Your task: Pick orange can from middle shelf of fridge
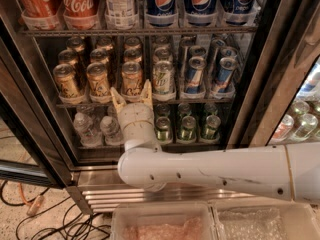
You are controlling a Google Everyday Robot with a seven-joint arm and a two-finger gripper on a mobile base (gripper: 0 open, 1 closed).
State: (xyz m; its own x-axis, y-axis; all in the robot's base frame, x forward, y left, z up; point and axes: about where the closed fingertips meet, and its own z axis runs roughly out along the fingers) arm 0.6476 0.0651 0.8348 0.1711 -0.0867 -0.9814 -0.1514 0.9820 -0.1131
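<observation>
The fridge (280,74) stands open with a steel frame. Its middle shelf (90,104) holds three lanes of copper-orange cans. The front orange can (131,79) of the right lane stands just above my gripper (132,93). My gripper is open, its two pale fingers (117,99) pointing up at the shelf's front rail, one on each side of that can's base. Other orange cans (98,81) stand to the left. A green-and-white can (163,79) and slim blue-and-silver cans (195,75) stand to the right. My white arm (220,169) crosses the lower view.
Cola cans (80,4) and Pepsi cans (161,1) fill the top rack. Water bottles (82,129) and green cans (187,128) sit on the bottom rack. A steel grille (95,196) runs along the base. Cables (30,214) lie on the floor at left. Plastic bins (160,224) sit below.
</observation>
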